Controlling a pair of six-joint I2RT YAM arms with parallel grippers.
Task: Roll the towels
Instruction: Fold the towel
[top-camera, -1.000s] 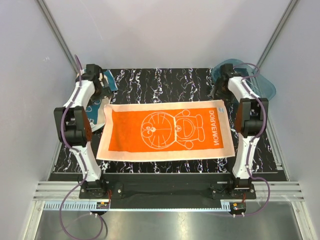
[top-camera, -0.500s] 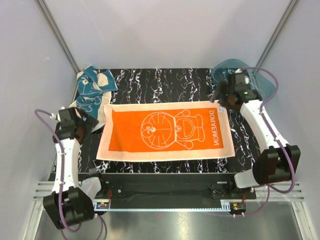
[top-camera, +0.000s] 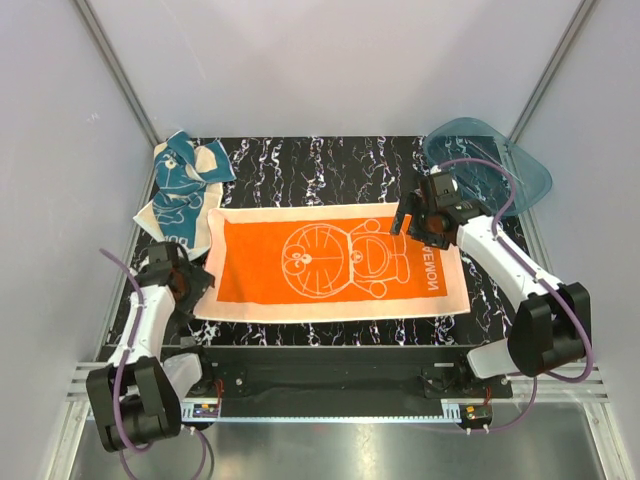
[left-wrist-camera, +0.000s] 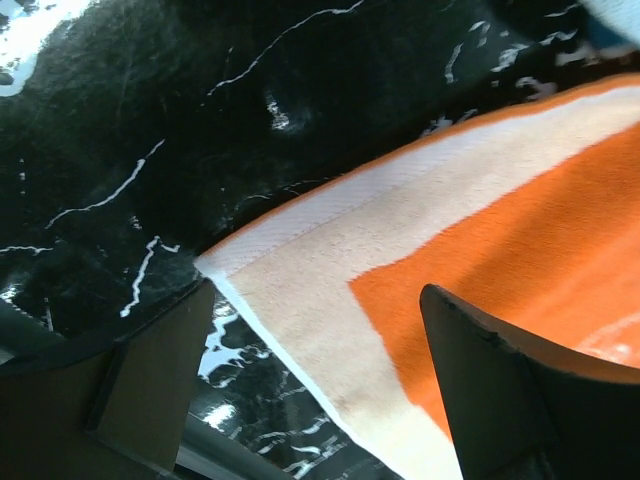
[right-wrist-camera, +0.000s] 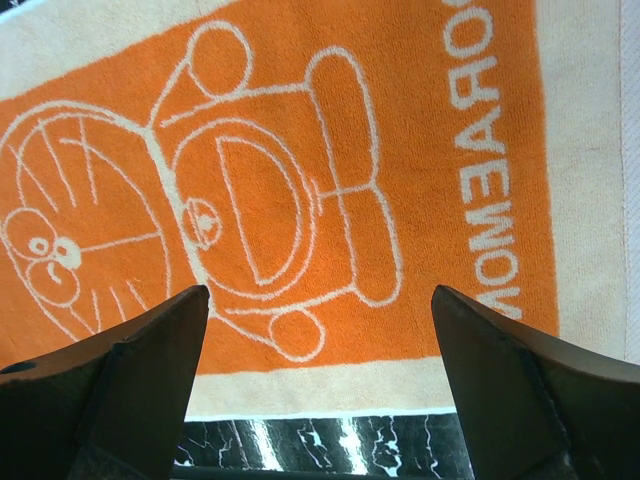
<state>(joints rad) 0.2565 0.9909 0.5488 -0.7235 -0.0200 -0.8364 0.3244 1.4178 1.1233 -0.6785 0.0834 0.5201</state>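
The orange towel (top-camera: 330, 262) with a cream cartoon line print lies flat in the middle of the table. The teal-blue towel (top-camera: 180, 188) lies crumpled at the far left, touching the orange towel's far-left corner. My left gripper (top-camera: 197, 284) is open and low at the orange towel's near-left corner; in the left wrist view (left-wrist-camera: 315, 300) that cream corner (left-wrist-camera: 290, 270) lies between the jaws. My right gripper (top-camera: 408, 217) is open and hovers over the towel's far right part; the right wrist view (right-wrist-camera: 318, 300) shows the print (right-wrist-camera: 260, 200) and the cream border below it.
A translucent teal plastic tub (top-camera: 497, 165) stands at the far right corner. The table (top-camera: 320, 160) is black marble-patterned, with grey enclosure walls on three sides. A metal rail (top-camera: 330, 385) runs along the near edge by the arm bases.
The left arm has swung from the far-left teal towel down to the orange towel's near-left corner. The right arm has moved from the tub leftward over the orange towel.
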